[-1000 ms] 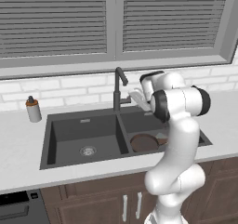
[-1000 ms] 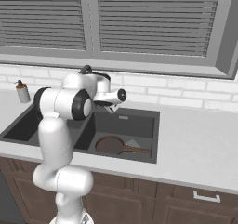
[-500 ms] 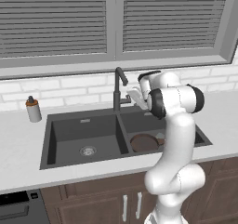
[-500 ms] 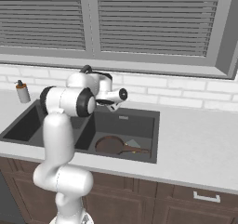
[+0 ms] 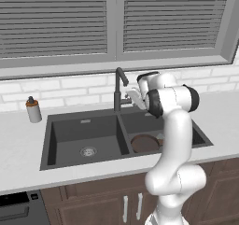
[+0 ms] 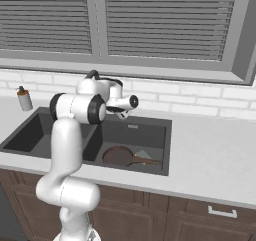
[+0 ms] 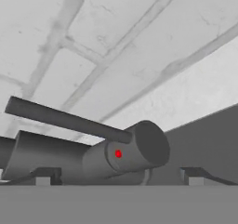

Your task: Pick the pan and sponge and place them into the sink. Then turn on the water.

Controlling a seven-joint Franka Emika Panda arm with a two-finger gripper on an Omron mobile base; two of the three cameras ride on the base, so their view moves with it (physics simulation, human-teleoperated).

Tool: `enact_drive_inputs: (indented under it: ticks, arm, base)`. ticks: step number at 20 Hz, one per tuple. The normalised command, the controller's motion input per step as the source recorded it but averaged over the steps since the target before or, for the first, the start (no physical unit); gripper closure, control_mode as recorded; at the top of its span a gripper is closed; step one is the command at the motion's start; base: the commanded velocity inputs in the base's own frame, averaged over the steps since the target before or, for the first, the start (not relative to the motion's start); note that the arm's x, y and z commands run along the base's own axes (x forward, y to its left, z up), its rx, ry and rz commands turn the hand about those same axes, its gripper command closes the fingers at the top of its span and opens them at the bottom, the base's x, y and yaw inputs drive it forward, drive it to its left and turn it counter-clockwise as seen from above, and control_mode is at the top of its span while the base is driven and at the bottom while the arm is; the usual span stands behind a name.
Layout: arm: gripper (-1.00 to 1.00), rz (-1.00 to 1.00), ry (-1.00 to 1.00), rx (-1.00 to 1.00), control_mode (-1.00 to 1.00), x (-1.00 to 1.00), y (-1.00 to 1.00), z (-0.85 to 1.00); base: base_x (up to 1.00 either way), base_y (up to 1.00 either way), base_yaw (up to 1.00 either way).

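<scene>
With the pan and sponge lying in the sink's right basin, the parted, empty fingers are flanking the faucet lever, which probably wants a gentle sideways nudge.

Slatted blinds above white brick wall, wood cabinets

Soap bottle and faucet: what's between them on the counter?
Nothing: in the left base view, just bare counter runs from the soap bottle to the faucet.
</scene>
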Motion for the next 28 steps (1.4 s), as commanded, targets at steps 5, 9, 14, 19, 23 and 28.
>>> enact_drive_inputs:
  ticks: [5, 9, 14, 19, 23, 28]
  arm:
    - [-1.0, 0.0, 0.0, 0.01, -1.0, 0.23, 0.0, -0.18]
    - [-1.0, 0.0, 0.0, 0.02, -1.0, 0.24, 0.0, -0.11]
    - [-1.0, -0.01, 0.0, 0.02, -1.0, 0.23, 0.0, -0.09]
    - [1.0, -0.01, 0.0, 0.0, -1.0, 0.09, 0.0, -0.07]
    - [1.0, 0.0, 0.0, 0.0, -1.0, 0.0, 0.0, 0.0]
    - [1.0, -0.01, 0.0, 0.0, -1.0, 0.0, 0.0, -0.01]
  base:
    - [0.0, 0.0, 0.0]
    - [0.0, 0.0, 0.0]
    - [0.0, 0.0, 0.0]
    - [0.0, 0.0, 0.0]
    - [0.0, 0.0, 0.0]
    - [0.0, 0.0, 0.0]
